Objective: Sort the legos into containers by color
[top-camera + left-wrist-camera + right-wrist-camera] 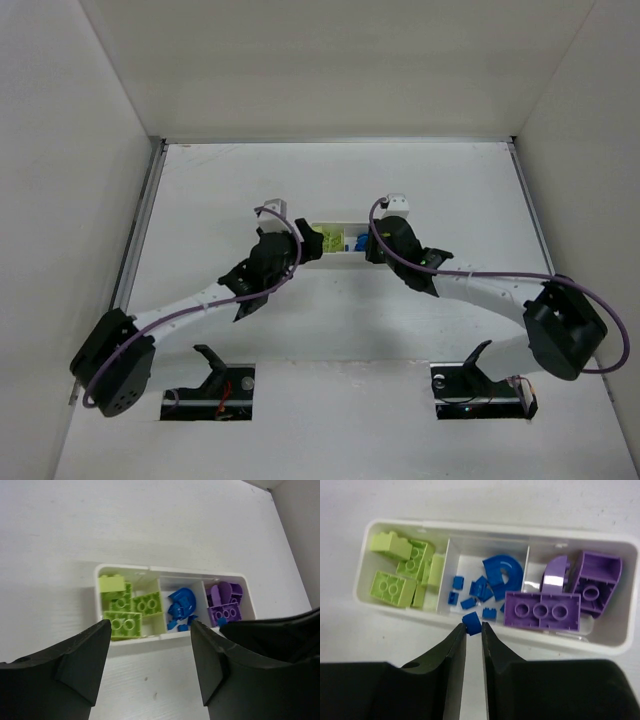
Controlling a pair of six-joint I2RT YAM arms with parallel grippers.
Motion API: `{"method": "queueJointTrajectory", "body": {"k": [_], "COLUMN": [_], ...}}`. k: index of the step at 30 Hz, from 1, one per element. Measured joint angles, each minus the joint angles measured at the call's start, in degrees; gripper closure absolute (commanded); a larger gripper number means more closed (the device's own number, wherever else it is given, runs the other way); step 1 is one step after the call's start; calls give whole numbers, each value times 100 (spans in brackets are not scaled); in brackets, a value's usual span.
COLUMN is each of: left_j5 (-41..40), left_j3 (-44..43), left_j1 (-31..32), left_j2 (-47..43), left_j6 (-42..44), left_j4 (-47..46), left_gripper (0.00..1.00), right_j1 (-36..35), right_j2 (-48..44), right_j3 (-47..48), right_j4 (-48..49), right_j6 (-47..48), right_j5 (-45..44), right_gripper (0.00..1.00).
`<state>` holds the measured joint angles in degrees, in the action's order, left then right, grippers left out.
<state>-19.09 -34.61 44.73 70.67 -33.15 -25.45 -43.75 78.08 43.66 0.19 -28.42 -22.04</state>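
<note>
The white three-compartment tray lies between my two wrists; it also shows in the top view and the left wrist view. Yellow-green legos fill its left compartment, blue legos the middle, purple legos the right. My right gripper is shut on a tiny blue lego, held at the tray's near rim by the middle compartment. My left gripper is open and empty, high above the tray's left end.
White enclosure walls stand at the left, back and right of the white table. Two dark cut-outs with cradles sit at the near edge. The right arm's link shows at the right of the left wrist view.
</note>
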Motion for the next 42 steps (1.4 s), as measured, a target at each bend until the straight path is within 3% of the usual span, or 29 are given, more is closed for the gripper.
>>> {"method": "queueJointTrajectory", "body": {"k": [3,4,5,12,17,21,22,30,37,42], "left_j5": [-42,-46,-50,-72,-85,-83,-83,-116,-107,-98], "left_j3": [566,750,927,1589,1722,1843,1862,1888,1884,1847], "left_j1": [-212,-291,-369,-984,-1235,-1314,-1344,-1753,-1862,-1886], "left_j2": [-614,-809,-1008,-2396,-2900,-3226,-3327,-3834,-3773,-3495], "left_j6": [-81,-111,-151,-369,-509,-592,-605,-699,-726,-719], "left_j4": [155,229,334,1165,1515,1799,1884,2481,2933,3036], "left_gripper": [21,14,1,0,0,0,0,0,0,0], "right_j1": [85,96,103,101,48,24,37,942,2041,2396], "right_j2": [317,380,413,118,-743,-1786,-2083,-3978,-4483,-4492], "right_j3": [234,284,326,367,-175,-931,-1115,-1836,-1996,-2100], "right_j4": [109,133,149,195,299,245,203,-525,-1019,-1176], "right_j6": [28,35,46,52,-114,-354,-424,-927,-1314,-1427], "right_j5": [-2,-2,-4,-87,-457,-859,-979,-1797,-1840,-1775], "right_gripper": [58,55,53,51,49,30,0,0,0,0]}}
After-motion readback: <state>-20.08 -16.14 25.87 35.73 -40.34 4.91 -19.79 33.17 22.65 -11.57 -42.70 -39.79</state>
